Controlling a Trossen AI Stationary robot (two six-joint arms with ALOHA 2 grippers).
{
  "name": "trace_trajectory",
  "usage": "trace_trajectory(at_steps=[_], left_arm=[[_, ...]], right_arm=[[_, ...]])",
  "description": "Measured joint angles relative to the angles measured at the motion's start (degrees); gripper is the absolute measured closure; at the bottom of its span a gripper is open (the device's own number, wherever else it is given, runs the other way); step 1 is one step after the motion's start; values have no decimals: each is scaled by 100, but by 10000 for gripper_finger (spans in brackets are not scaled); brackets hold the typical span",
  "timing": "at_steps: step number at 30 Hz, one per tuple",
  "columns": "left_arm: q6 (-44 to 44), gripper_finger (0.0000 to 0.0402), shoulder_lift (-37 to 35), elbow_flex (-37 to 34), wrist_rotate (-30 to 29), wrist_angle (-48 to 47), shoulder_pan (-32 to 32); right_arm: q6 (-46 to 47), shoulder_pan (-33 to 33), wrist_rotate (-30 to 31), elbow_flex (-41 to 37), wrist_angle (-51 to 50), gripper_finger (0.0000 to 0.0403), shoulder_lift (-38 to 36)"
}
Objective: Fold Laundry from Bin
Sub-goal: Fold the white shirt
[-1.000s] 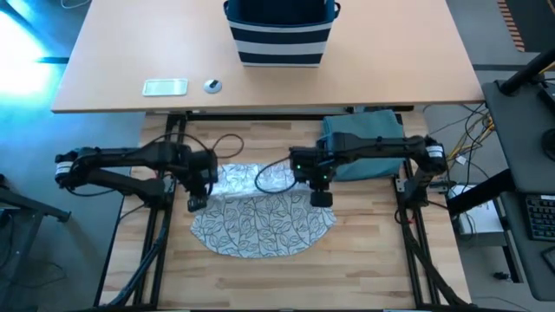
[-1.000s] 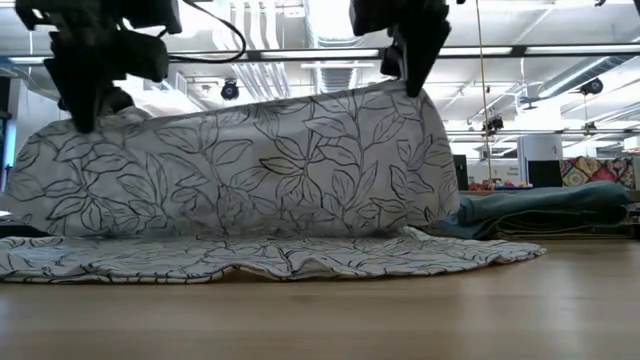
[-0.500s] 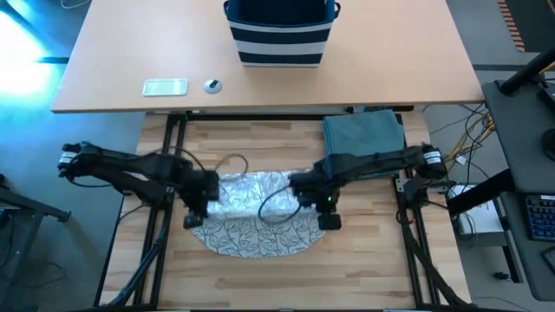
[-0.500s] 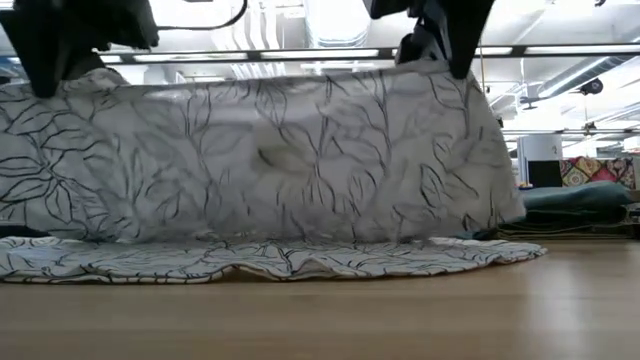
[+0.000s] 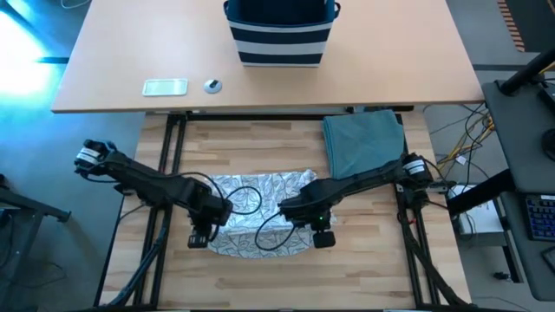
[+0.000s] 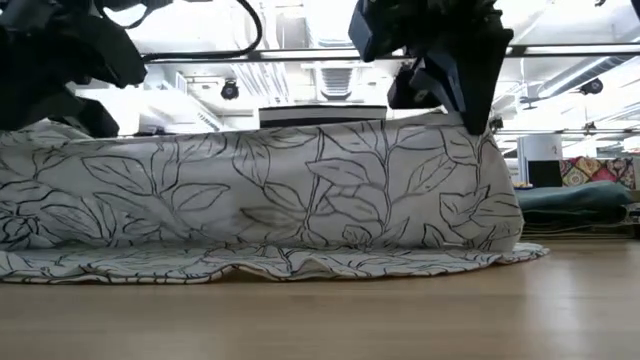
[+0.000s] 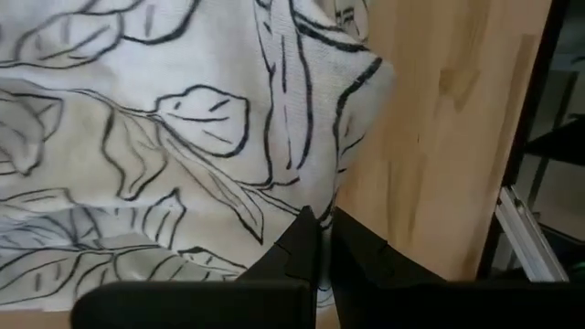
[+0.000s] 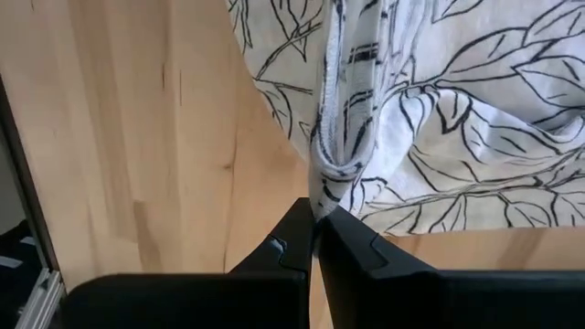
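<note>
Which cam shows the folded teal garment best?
High view: the folded teal garment lies fully visible on the table's far right. Low view catches only its edge behind the leaf-print cloth. Wrist views miss it.

Leaf-print garment (image 5: 260, 217) half-folded, teal one (image 5: 362, 140) seemingly folded

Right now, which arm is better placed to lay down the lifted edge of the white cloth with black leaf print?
Neither alone: the left gripper and right gripper each pinch one corner of the white leaf-print cloth, level with each other, so both should lower together.
</note>
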Motion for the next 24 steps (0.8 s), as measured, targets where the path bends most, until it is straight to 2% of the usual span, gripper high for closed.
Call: trace_trajectory(at_steps=[3,5,9,19,24], left_arm=[[0,401,-26,91,215,-4,-2],[5,401,-119,244,391,-67,-2],[180,402,-184,469,427,-35,-2],[658,402,636,396,390,429,-112],[674,402,921,394,426,477,-278]], right_arm=[[8,43,-22,93,-52,394,-38],[-3,73,-246,210,-81,394,-91],[-183,164,-525,292,63,394,-119],[-87,241,-516,209,1233,394,518],[101,405,-564,207,1293,394,675]])
